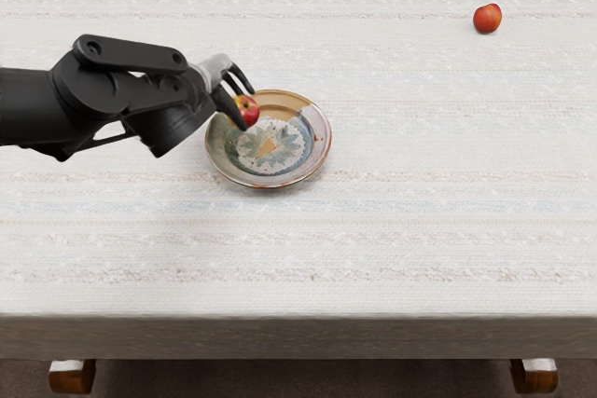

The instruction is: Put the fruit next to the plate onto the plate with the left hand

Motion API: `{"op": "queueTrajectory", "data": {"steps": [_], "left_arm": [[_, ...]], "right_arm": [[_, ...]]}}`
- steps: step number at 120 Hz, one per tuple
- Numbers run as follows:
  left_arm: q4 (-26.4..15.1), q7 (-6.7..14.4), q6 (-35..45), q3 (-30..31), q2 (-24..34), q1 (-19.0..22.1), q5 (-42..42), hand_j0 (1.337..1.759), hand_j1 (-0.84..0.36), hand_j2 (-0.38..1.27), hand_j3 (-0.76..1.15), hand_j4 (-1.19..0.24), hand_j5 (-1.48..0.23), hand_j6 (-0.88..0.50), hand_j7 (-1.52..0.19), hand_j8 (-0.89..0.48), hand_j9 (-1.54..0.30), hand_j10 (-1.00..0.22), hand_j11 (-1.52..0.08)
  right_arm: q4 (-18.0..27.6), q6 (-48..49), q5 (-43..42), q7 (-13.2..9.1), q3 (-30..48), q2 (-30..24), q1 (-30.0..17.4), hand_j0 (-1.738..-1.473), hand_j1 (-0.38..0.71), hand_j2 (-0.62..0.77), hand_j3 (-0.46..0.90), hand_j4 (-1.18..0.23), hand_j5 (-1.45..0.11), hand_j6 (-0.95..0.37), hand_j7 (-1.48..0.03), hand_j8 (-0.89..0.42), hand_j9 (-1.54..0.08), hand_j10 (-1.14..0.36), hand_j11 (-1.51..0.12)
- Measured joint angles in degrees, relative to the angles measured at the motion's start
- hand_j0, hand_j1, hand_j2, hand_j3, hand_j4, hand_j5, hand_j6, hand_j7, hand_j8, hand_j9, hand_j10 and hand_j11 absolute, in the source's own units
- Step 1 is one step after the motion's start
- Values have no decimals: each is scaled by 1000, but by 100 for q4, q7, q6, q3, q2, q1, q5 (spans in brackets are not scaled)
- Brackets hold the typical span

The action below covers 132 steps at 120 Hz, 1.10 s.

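A round ceramic plate (280,151) with a brown rim and a leaf pattern lies on the pale table. My left hand (235,98) comes in from the left edge on a black arm and hovers over the plate's left rim. Its dark fingers are curled around a small red and yellow fruit (248,107), which sits above the plate's upper left part. Whether the fruit touches the plate I cannot tell. The right arm does not show.
A second red fruit (487,18) lies far off at the table's back right. The table's front edge (298,316) runs across the lower part of the view, with wooden legs below.
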Motion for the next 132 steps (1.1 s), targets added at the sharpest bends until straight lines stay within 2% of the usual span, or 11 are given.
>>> {"op": "queueTrajectory", "data": {"steps": [52, 58, 77, 92, 98, 109, 120, 128, 132], "left_arm": [[240, -6, -1, -15, -299, 296, 6, 1658, -334, 443, 0, -615, -833, -490, -819, -509, -814, -625, -814], [266, -15, 0, -15, -315, 301, 7, 1658, -322, 397, 0, -600, -808, -495, -797, -512, -793, -609, -792], [290, -204, -12, -49, -335, 239, 12, 1658, -13, 193, 0, -321, -430, -273, -425, -284, -423, -325, -423], [283, -245, -503, -91, -260, -46, 14, 1658, 142, 106, 0, -183, -245, -157, -242, -163, -241, -186, -241], [263, -249, -759, -127, 32, -91, 17, 1658, 182, 84, 0, -148, -197, -127, -195, -132, -194, -149, -194], [200, -253, -1783, -361, 1123, -29, 25, 1658, 235, 55, 0, -101, -134, -88, -133, -91, -132, -102, -132], [-39, -254, -2634, -708, 2231, 189, 68, 1658, 269, 37, 0, -72, -94, -64, -93, -66, -93, -72, -93], [-155, -239, -3118, -1188, 2838, 818, 359, 1658, 285, 28, 0, -56, -74, -50, -73, -52, -73, -57, -73], [-194, -232, -3286, -1417, 2972, 906, 497, 1658, 292, 24, 0, -50, -66, -45, -66, -46, -66, -51, -66]], "right_arm": [[0, 0, 0, 0, 0, 0, 1, -1658, -349, 0, 0, 0, 0, 0, 0, 0, 0, 0, 0], [0, 0, 0, 0, 0, 0, 1, -1658, -349, 0, 0, 0, 0, 0, 0, 0, 0, 0, 0], [0, 0, 0, 0, 0, 0, 1, -1658, -349, 0, 0, 0, 0, 0, 0, 0, 0, 0, 0], [0, 0, 0, 0, 0, 0, 2, -1658, -349, 0, 0, 0, 0, 0, 0, 0, 0, 0, 0], [0, 0, 0, 0, 0, 0, 3, -1658, -349, 0, 0, 0, 0, 0, 0, 0, 0, 0, 0], [0, 0, 0, 0, 0, 0, 3, -1658, -349, 0, 0, 0, 0, 0, 0, 0, 0, 0, 0], [1, 0, 0, 0, 0, 0, 2, -1658, -349, 0, 0, 0, 0, 0, 0, 0, 0, 0, 0], [1, 0, 0, 0, 0, 0, 1, -1658, -349, 0, 0, 0, 0, 0, 0, 0, 0, 0, 0], [1, 0, 0, 0, 0, 0, 2, -1658, -349, 0, 0, 0, 0, 0, 0, 0, 0, 0, 0]]}}
